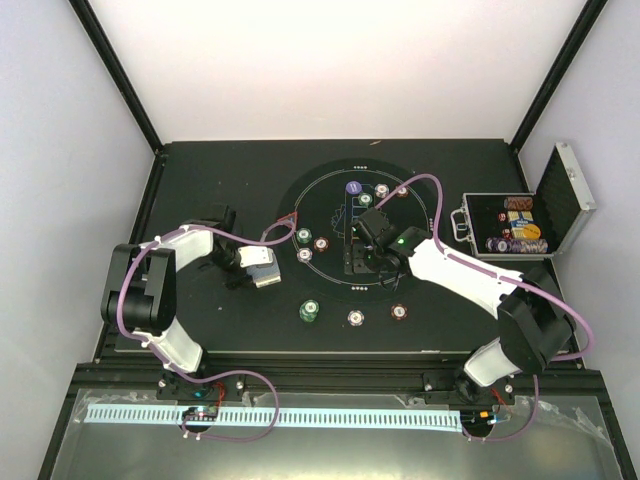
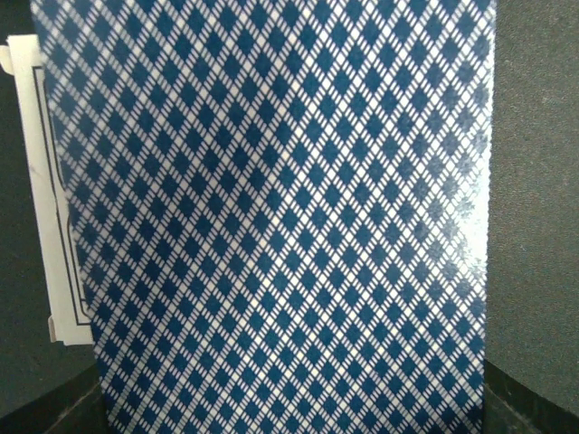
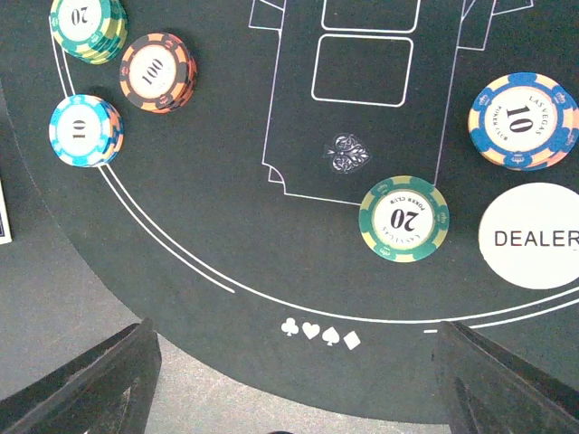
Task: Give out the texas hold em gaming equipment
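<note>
Left arm (image 1: 188, 240) is bending elbow-out, left jaws clamping cards (image 2: 289, 217) | right arm (image 1: 450, 265) is reaching inward, right jaws hanging wide, empty | right wrist alone is showing DEALER button (image 3: 532, 236).

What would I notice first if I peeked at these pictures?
The big round black mat in the table's middle, dotted with colourful poker chips. Right of it, an open silver case holds more chips. The left gripper holds playing cards with blue diamond backs.

Green 20 chip (image 3: 403, 218) is lying on the mat (image 3: 217, 208) just beside DEALER button (image 3: 534, 235); tool (image 3: 291, 371) is gaping wide.
</note>
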